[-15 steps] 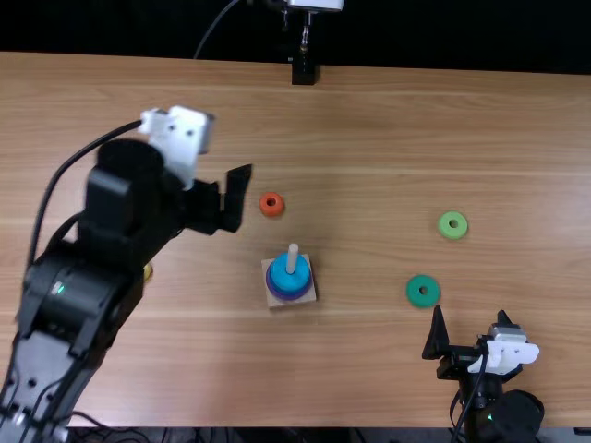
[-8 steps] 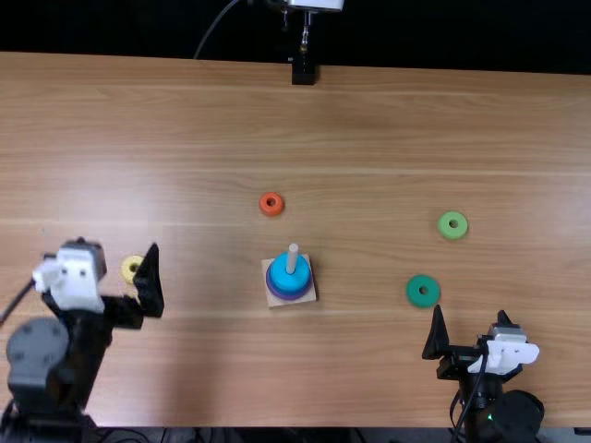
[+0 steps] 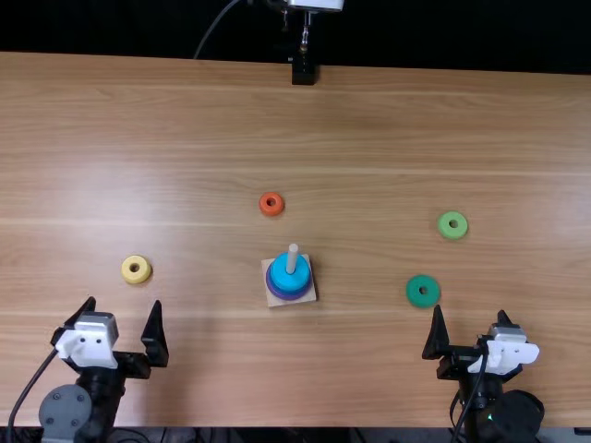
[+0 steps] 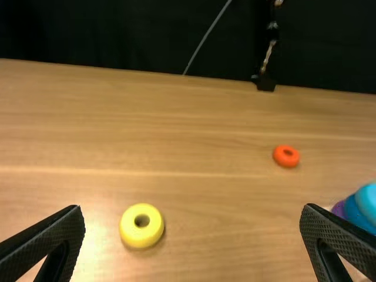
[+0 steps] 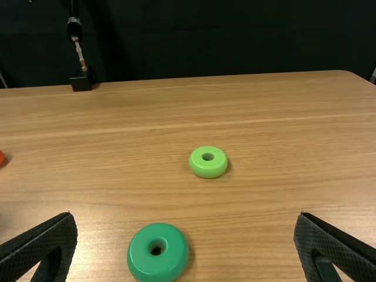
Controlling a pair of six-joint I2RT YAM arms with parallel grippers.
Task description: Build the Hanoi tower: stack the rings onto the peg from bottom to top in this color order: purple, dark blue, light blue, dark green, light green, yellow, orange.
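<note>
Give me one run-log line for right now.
Peg: light blue ring on top | loose: dark green, light green, yellow, orange | both jaws: open, empty | likely next: dark green

The table (image 3: 369, 120) is brightly and softly lit, while the background (image 3: 443, 32) falls away into near black. In the top view, a pale, diffuse glare washes over the table's left part. Both wrist views also catch whitish sheen on the wood. Small, soft-edged shadows lie beside the yellow ring (image 4: 126, 230), the light green ring (image 5: 208, 170) and the dark green ring (image 5: 141, 258), whose upper surface carries a gentle shine.
</note>
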